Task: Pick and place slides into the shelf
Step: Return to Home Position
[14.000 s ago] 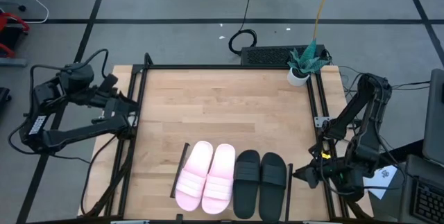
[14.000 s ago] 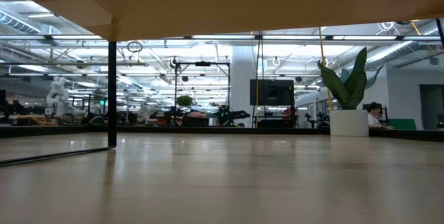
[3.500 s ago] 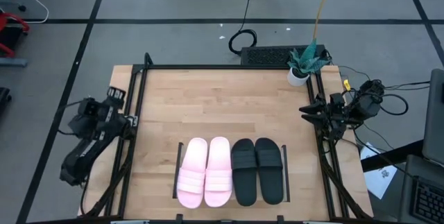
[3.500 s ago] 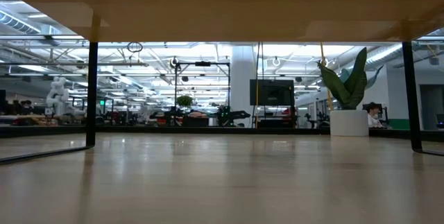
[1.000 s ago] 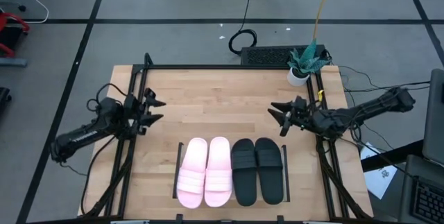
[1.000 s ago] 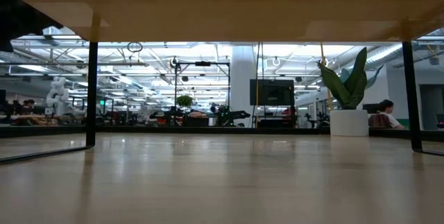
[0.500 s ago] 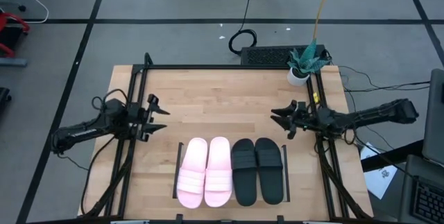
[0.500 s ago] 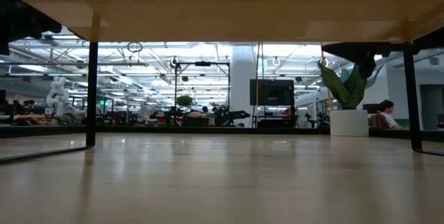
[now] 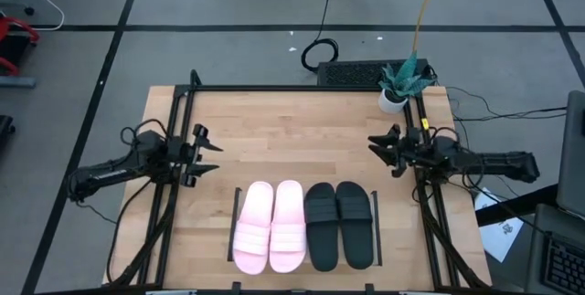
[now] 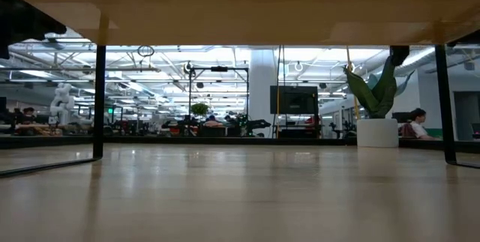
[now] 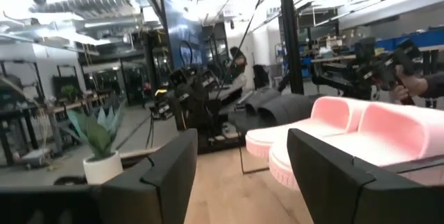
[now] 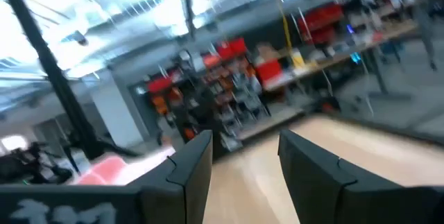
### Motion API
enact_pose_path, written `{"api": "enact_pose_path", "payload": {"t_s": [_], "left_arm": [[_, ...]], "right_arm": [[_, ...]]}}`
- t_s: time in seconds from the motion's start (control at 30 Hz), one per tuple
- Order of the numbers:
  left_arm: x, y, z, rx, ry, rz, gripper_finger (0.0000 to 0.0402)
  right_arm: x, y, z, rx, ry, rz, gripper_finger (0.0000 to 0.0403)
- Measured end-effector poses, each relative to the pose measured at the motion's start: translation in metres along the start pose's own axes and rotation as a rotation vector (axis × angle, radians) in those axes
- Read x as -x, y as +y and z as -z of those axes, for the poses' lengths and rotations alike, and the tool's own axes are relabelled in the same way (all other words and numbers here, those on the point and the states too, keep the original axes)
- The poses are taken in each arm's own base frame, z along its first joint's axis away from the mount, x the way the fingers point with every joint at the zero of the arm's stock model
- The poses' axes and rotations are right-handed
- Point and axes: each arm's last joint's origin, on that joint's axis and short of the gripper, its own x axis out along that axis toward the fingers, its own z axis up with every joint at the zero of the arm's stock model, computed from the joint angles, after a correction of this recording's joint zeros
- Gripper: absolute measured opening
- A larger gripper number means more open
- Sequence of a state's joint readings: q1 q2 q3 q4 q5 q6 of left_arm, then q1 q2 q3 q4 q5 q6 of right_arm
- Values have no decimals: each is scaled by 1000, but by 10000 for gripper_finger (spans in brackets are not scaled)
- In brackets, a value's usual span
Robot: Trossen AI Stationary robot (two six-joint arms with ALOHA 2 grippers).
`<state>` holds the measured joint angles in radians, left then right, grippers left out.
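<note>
The pale pink slides (image 9: 270, 226) and the black slides (image 9: 340, 225) lie sole-down, side by side, on the shelf (image 9: 234, 226) near the table's front edge. My left gripper (image 9: 207, 153) hangs open over the table's left part, pointing toward the right, apart from the slides. My right gripper (image 9: 384, 152) hangs open over the right part, pointing left, beyond the black pair. The left wrist view shows the pink slides (image 11: 361, 134) and the black slides (image 11: 277, 105) past its open fingers. The right wrist view is blurred, with a patch of pink slide (image 12: 118, 165).
A small potted plant (image 9: 398, 85) stands at the table's far right corner. A black frame (image 9: 302, 88) runs along the table's far edge and its sides. Bare wood lies between the grippers and the far edge. A person sits in the room behind (image 10: 414, 122).
My right gripper has drawn back toward the table's right edge, staying open, and its arm now lies more level along that side. My left arm has swung a little toward the near edge. The slides have not moved.
</note>
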<state>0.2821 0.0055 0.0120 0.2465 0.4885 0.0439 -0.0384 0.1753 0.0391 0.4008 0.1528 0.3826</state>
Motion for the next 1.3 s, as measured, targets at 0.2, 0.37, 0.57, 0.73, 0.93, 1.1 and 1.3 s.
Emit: {"api": "enact_pose_path", "payload": {"t_s": [0.2, 0.37, 0.57, 0.73, 0.93, 1.1, 1.3], "left_arm": [[1, 1, -7, -22, -67, 19, 228], [2, 3, -5, 24, -46, 15, 228], [1, -2, -5, -9, -48, 98, 228], [-1, -6, 3, 19, 22, 122, 228], [-2, -5, 8, 27, 70, 19, 228], [-2, -3, 9, 33, 89, -91, 228], [-2, -2, 11, 52, 113, -188, 228]], "right_arm": [[10, -2, -2, -19, -16, 0, 157], [11, -2, -1, 4, 3, -16, 157], [11, -4, 5, 2, 64, 10, 157], [12, -4, 5, 29, 67, 9, 157], [12, -4, 5, 42, 67, 9, 157], [12, -4, 5, 41, 67, 10, 157], [12, -5, 5, 45, 55, 40, 157]]}}
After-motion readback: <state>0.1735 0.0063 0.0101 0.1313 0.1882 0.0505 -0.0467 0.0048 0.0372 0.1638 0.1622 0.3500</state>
